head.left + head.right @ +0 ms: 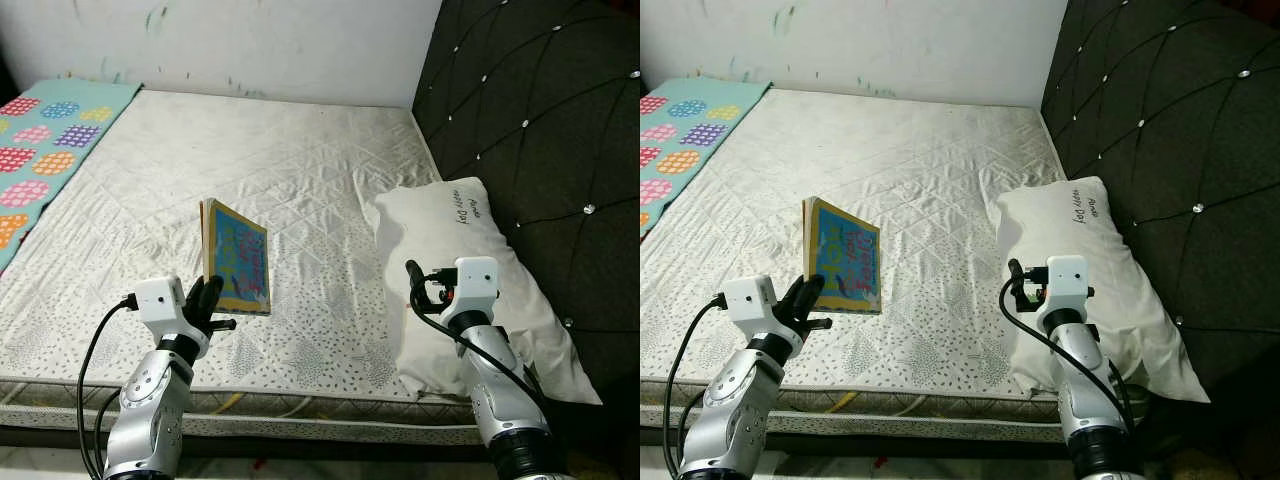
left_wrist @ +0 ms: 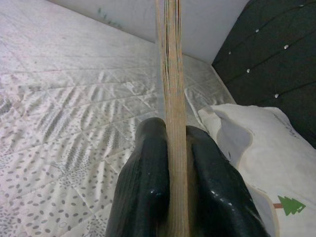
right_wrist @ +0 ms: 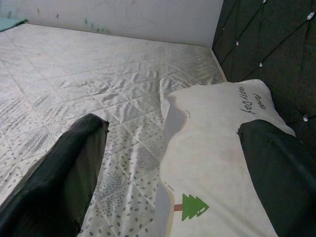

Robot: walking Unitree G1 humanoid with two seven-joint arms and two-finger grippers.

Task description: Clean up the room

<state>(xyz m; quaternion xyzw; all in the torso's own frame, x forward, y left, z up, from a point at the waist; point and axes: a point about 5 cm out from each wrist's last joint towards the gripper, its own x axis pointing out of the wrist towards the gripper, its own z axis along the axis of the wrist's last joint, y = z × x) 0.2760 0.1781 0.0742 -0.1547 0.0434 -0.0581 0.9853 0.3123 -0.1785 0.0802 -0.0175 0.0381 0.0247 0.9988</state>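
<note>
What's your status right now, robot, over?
Left gripper shut on book, held upright above the mattress. Right gripper open, hovering over the pillow. Nothing in the way.

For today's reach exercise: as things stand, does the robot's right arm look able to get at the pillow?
Probably yes. The right gripper hangs open well above the pillow near the bed's front edge, and nothing lies between them. The left gripper is busy holding the book upright, off to the side.
</note>
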